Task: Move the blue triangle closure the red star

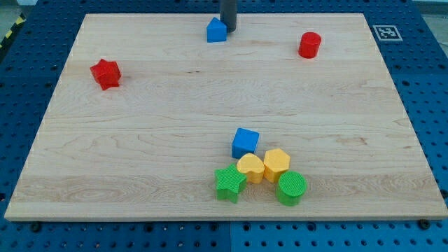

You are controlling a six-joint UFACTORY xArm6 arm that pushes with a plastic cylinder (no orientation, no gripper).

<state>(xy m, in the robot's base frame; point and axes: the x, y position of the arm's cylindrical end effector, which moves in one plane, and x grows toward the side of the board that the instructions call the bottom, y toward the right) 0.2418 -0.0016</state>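
The blue triangle [216, 30] sits near the view's top edge of the wooden board [140, 140], a little left of centre. The red star [106, 73] lies far off at the view's left, lower than the triangle. My tip [228, 30] comes down from the view's top and stands right against the triangle's right side, touching or nearly touching it. The rod's upper part is cut off by the frame.
A red cylinder [309, 45] stands at the view's upper right. Near the view's bottom centre is a cluster: a blue cube [245, 142], a yellow heart [250, 167], a yellow hexagon [276, 164], a green star [229, 183] and a green cylinder [291, 187].
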